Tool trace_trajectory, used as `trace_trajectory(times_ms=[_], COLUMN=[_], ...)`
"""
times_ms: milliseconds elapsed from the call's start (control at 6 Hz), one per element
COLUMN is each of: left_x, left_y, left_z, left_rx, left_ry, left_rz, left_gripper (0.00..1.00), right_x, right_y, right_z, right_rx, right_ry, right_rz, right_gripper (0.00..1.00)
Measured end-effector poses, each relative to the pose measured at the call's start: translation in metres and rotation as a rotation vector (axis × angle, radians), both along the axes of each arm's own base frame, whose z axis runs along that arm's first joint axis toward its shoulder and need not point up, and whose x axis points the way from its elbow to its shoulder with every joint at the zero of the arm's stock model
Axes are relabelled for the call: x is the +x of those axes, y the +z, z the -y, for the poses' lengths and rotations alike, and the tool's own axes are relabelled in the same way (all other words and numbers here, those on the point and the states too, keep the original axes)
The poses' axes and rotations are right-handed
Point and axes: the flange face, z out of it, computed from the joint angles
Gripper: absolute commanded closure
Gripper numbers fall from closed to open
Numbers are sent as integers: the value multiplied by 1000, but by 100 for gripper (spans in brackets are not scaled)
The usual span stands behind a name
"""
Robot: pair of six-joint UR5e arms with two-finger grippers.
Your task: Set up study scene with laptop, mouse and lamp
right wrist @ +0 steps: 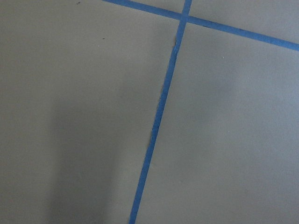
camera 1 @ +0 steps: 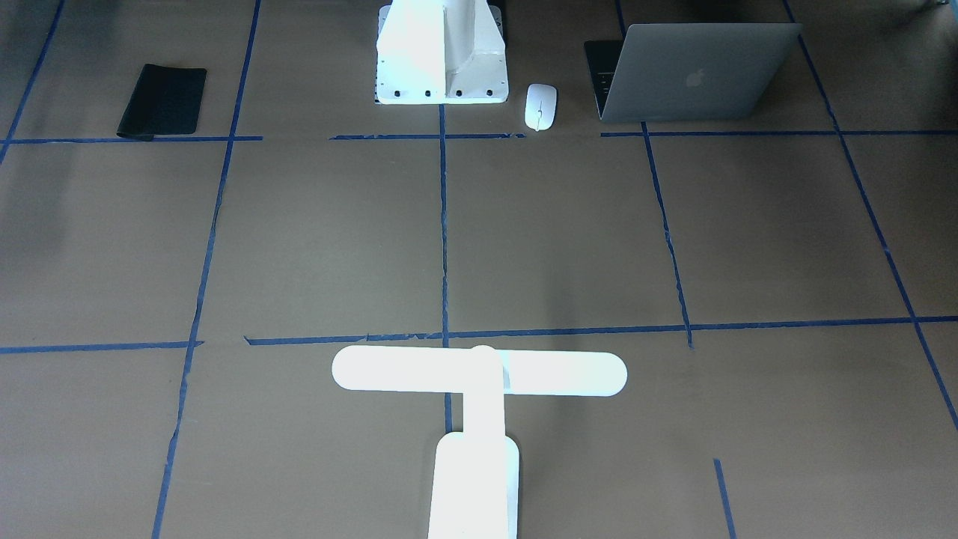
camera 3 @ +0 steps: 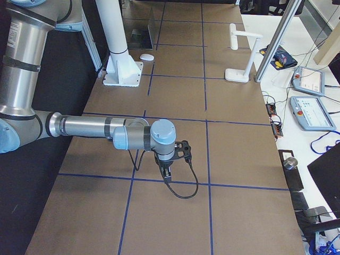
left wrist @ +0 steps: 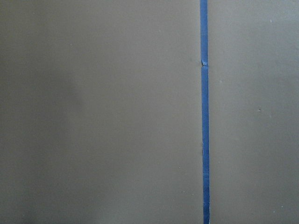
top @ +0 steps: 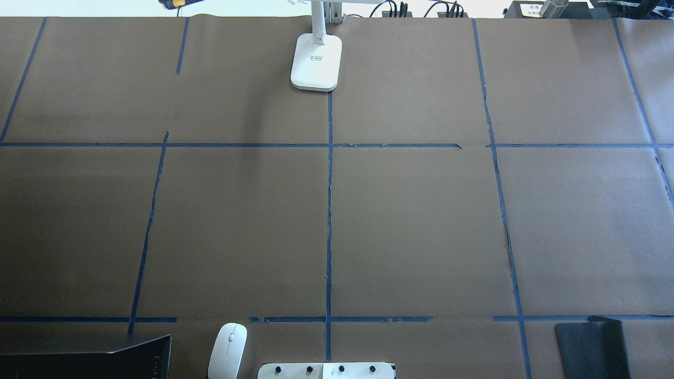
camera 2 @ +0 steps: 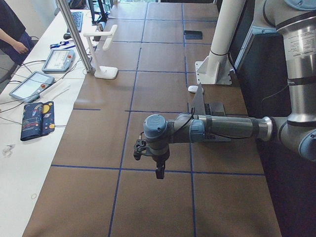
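- Broadly, the table (camera 1: 314, 239) is covered in brown paper and crossed by blue tape (left wrist: 204, 140) lines. Both wrist views show only that paper and tape.
- The left arm (camera 2: 222, 128) reaches in from the right edge of the left-side view. The left gripper (camera 2: 158, 170) points down over the paper at frame centre, and I cannot tell whether its fingers are parted or closed.
- The right arm (camera 3: 90, 127) reaches in from the left edge of the right-side view. The right gripper (camera 3: 166, 175) points down near a tape line, and its finger state is equally unclear.
- The laptop (camera 1: 696, 75) stands open at the upper right of the front-facing view, with its logo lid towards the camera.
- The lamp (camera 1: 479, 374) stands at bottom centre.
- The white pedestal (camera 1: 441, 52) is at top centre.
- The black mouse pad (camera 1: 163, 101) lies at the upper left.
- The mouse (camera 1: 540, 106) lies between the pedestal and the laptop, well apart from the pad.
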Motion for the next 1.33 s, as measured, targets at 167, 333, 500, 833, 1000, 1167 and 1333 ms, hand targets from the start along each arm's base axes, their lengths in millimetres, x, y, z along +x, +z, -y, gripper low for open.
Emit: trace_trajectory(times_ms=[167,333,500,833,1000,1167,1333], left_x=[2,5,9,36,63,87,110], left_y=[-29,-53,-65,-90,-96,-107,-121], left_z=[29,48,55,52,40,29,15], left_rx=[75,134,164,345,468,581,656], left_ry=[-1,1,5,72,140,201,260], left_rz=[-6,-23,-63,-155,-199,-251,-341], left_gripper=[0,0,0,0,0,0,0], right_x=[0,0,0,0,-1,-1,-2], right_y=[0,0,-1,-1,-2,-2,-2], right_z=[0,0,1,1,1,1,1], right_rx=[0,0,1,2,2,2,0], right_ry=[0,0,0,1,1,0,0], right_rz=[0,0,0,3,11,19,22], right_gripper=[0,0,0,0,0,0,0])
